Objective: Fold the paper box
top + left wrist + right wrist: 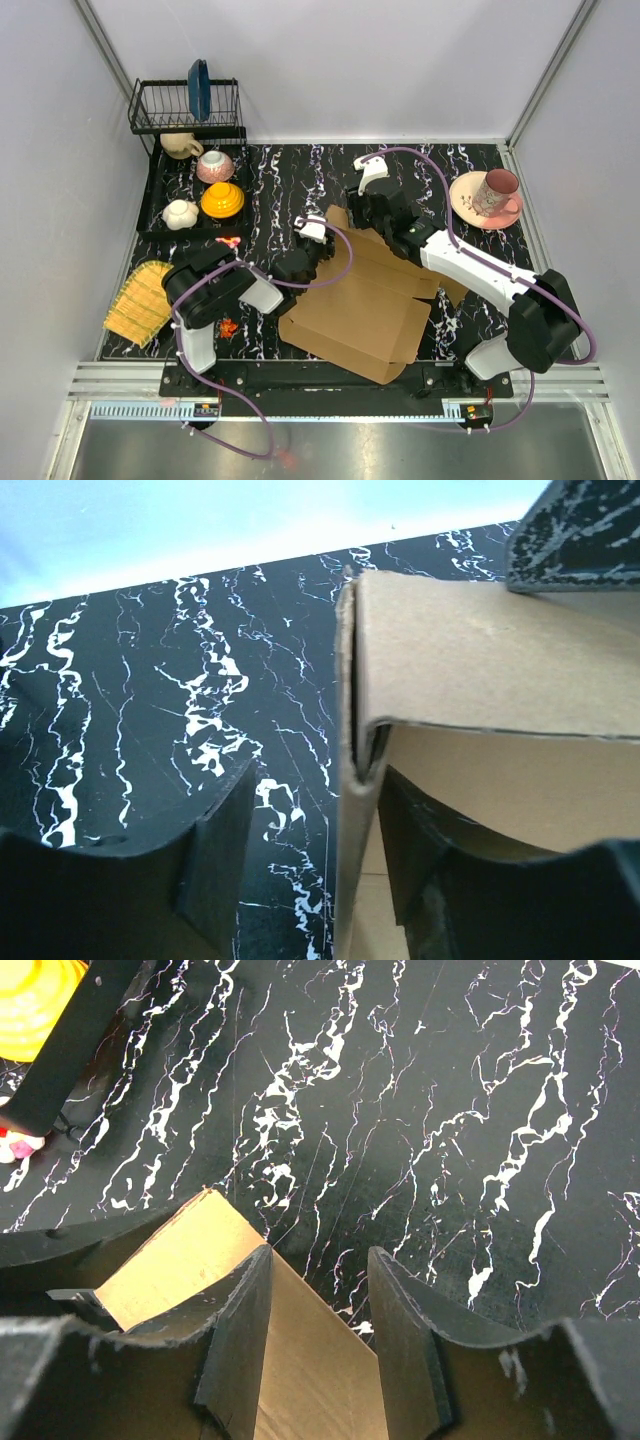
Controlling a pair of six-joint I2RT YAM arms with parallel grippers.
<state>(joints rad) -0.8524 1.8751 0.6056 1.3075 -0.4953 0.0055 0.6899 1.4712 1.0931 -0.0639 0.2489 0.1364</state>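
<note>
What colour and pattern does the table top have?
The table top is black with white marble-like veins; the right wrist view shows it best.

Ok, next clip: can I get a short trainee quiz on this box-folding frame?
1. True or false: the paper box is already a closed box.
2. What does the pink cup stand on?
3. Where does the yellow woven mat lie? A. on the paper box B. at the left edge of the table C. under the pink cup
Key: 1 false; 2 a saucer; 3 B.
</note>
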